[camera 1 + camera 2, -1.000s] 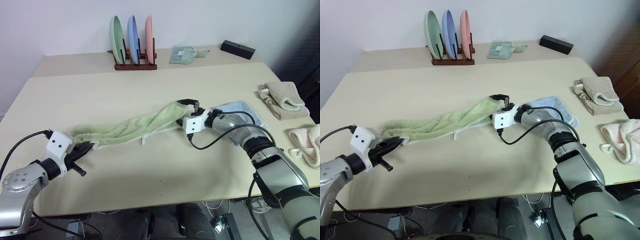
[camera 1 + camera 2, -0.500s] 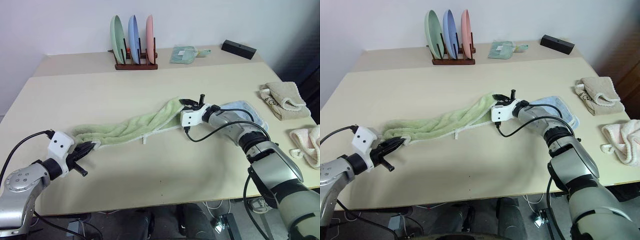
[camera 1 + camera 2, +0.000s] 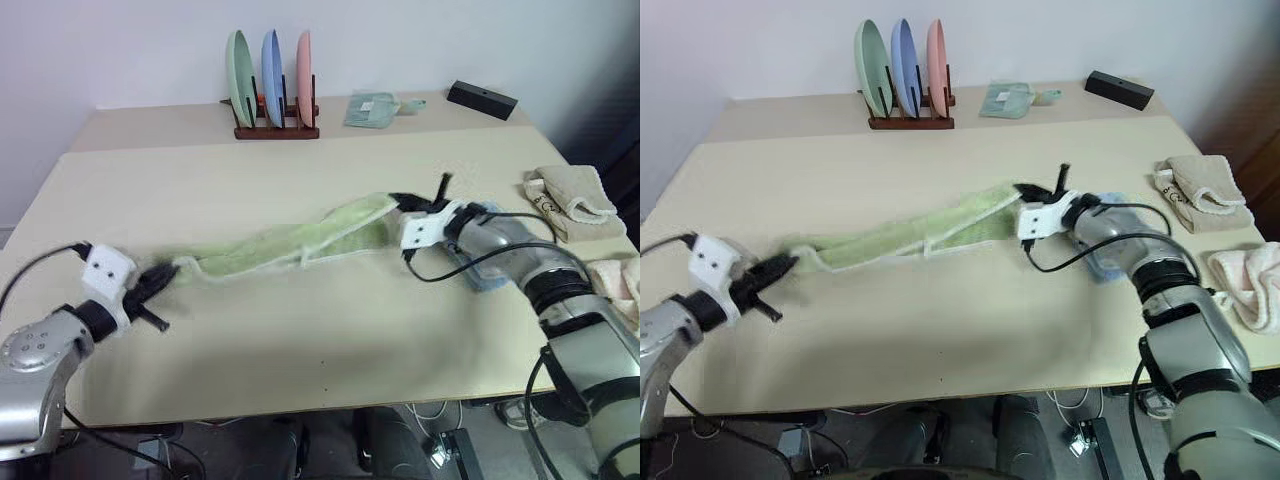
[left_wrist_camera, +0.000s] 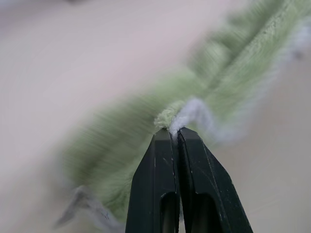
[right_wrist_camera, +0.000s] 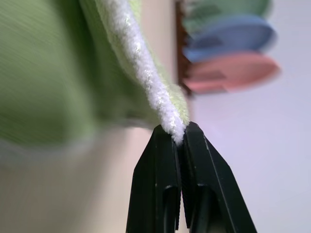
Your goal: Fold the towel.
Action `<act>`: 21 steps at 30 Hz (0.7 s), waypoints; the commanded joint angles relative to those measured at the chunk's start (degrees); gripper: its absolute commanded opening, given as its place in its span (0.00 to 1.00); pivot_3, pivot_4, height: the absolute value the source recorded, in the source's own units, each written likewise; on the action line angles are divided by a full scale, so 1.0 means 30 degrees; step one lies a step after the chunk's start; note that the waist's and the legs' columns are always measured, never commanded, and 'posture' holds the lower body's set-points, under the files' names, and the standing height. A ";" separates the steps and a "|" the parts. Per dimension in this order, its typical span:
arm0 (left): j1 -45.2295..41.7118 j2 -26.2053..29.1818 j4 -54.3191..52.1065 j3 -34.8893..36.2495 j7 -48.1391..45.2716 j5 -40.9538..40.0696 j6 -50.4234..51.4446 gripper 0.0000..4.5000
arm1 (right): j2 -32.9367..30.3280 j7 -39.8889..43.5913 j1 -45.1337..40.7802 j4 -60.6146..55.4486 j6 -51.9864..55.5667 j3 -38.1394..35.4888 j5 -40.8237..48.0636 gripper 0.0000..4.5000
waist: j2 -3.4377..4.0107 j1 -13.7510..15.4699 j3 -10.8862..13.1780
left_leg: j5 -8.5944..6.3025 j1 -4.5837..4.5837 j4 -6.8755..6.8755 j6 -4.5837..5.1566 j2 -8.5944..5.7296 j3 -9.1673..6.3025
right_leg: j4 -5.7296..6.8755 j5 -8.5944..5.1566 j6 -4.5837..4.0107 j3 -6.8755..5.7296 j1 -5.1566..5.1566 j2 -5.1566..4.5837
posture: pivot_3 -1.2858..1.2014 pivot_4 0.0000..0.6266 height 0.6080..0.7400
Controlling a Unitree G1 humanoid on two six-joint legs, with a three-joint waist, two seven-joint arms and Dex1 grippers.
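Note:
The green towel (image 3: pixel 290 238) with a white hem hangs stretched in a long band just above the beige table (image 3: pixel 330 330), between my two grippers. At the towel's left end my left gripper (image 3: pixel 163 276) is shut on a corner; the left wrist view has the hem (image 4: pixel 187 111) pinched at the fingertips. At the towel's right end my right gripper (image 3: pixel 400 201) is shut on the other corner, and in the right wrist view the white hem (image 5: pixel 146 77) runs into its closed fingers.
A rack of three plates (image 3: pixel 268 70) stands at the back. A small teal dustpan (image 3: pixel 368 108) and a black box (image 3: pixel 482 99) lie at the back right. A blue cloth (image 3: pixel 490 270) lies under my right arm. Beige (image 3: pixel 570 195) and pink (image 3: pixel 620 290) towels sit at the right edge.
My right gripper closed on the towel's right corner, then lifted and pulled it to the right. The left gripper rose slightly, and the towel now hangs stretched and straighter.

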 commanded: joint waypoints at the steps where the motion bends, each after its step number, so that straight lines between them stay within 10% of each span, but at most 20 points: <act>1: -0.4365 0.0876 0.2951 -0.0119 0.2230 0.2123 -0.2101 0.00 | -0.0430 0.0594 -0.2153 -0.0395 0.1383 -0.1300 0.0870 0.02 | -0.0007 -0.0065 0.0003 | 0.0005 0.0004 0.0001 -0.0008 0.0001 0.0001 | -0.0001 0.0006 -0.0009 -0.0001 0.0003 0.0001 | 0.52 0.24 1.00; 11: -1.5594 0.2329 1.1394 -0.0915 0.3342 0.3279 -0.6101 0.00 | -0.0630 0.0130 -0.7610 0.1173 0.2556 -0.2281 0.1404 0.02 | -0.0019 -0.0399 0.0009 | 0.0020 -0.0184 -0.0050 -0.0032 0.0025 0.0035 | -0.0008 0.0032 -0.0034 -0.0009 -0.0258 0.0002 | 0.52 0.24 1.00; 21: -0.3903 0.3455 0.3301 0.0924 -0.2329 -0.0511 -0.1182 0.00 | -0.2236 1.1958 0.0348 -0.7710 0.5016 -0.3206 0.8831 0.02 | -0.0004 -0.0731 0.0021 | -0.0001 -0.0267 -0.0006 0.0003 0.0058 0.0025 | 0.0001 0.0033 -0.0029 -0.0011 -0.0304 0.0025 | 0.52 0.24 1.00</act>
